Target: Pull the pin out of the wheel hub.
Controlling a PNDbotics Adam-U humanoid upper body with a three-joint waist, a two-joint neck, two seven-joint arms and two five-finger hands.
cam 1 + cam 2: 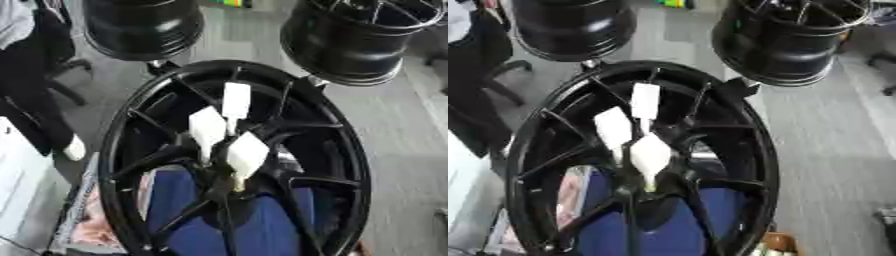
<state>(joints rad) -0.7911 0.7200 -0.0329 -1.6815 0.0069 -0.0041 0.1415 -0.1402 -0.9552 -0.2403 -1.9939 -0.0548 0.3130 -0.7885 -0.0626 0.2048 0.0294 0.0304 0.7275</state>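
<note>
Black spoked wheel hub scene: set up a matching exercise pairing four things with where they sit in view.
Things:
1. large black spoked wheel hub
2. three white block-headed pins
3. blue surface
4. two smaller black wheel rims

Places:
A. showing through the gaps between the lower spokes
B. at the far edge, upper left and upper right
C. filling the middle of the view
D. clustered at the centre of the big hub

Pairs: 1-C, 2-D, 3-A, 4-B
</note>
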